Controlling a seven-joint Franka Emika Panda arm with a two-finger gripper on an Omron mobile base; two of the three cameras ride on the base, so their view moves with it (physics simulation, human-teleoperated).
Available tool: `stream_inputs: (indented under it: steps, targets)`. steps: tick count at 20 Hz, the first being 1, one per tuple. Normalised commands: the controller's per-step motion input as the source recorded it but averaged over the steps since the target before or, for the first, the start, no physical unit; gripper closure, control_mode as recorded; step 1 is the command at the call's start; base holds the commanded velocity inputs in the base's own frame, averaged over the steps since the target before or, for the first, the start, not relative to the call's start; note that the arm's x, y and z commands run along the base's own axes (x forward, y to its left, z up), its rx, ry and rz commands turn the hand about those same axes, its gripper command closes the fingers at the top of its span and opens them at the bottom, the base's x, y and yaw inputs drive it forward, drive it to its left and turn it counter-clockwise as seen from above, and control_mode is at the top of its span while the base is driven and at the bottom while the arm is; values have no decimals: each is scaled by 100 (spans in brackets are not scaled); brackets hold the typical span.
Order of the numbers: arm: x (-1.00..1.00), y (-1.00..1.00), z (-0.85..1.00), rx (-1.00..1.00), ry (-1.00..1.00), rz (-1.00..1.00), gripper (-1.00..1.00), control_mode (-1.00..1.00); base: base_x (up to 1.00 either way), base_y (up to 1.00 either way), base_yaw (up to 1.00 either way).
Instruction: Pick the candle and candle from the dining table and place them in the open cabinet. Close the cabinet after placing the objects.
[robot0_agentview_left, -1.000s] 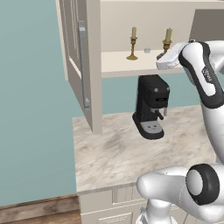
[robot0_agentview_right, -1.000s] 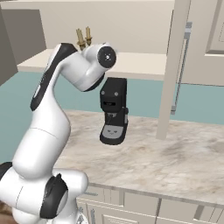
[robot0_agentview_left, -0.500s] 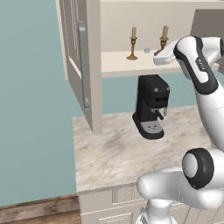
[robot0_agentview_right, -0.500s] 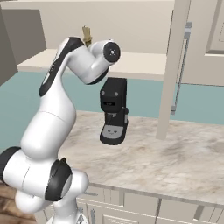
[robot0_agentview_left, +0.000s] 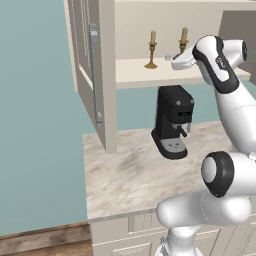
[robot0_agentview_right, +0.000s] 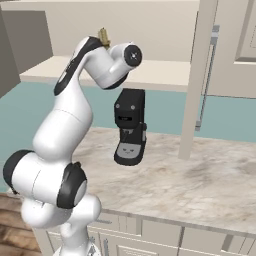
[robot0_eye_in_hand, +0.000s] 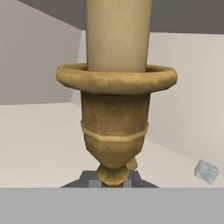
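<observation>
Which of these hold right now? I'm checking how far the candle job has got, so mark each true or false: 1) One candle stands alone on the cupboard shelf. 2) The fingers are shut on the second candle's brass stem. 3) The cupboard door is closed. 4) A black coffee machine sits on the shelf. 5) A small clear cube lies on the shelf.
1) True: the left candle stands free on the shelf.
2) True: the fingers are shut on the second candle, low on its stem.
3) False: the cupboard door stands open.
4) False: the coffee machine sits on the marble counter below the shelf.
5) True: a small clear cube lies on the shelf.
</observation>
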Motion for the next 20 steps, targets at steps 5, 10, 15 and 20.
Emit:
stream_inputs:
  steps: [5, 10, 15, 20]
  targets:
    - [30, -8, -1, 0, 0, 0, 100, -100, 0, 0, 0]
    - [23, -12, -5, 0, 0, 0, 100, -100, 0, 0, 0]
    - [20, -10, -9, 0, 0, 0, 100, -100, 0, 0, 0]
    - [17, -6, -12, 0, 0, 0, 100, -100, 0, 0, 0]
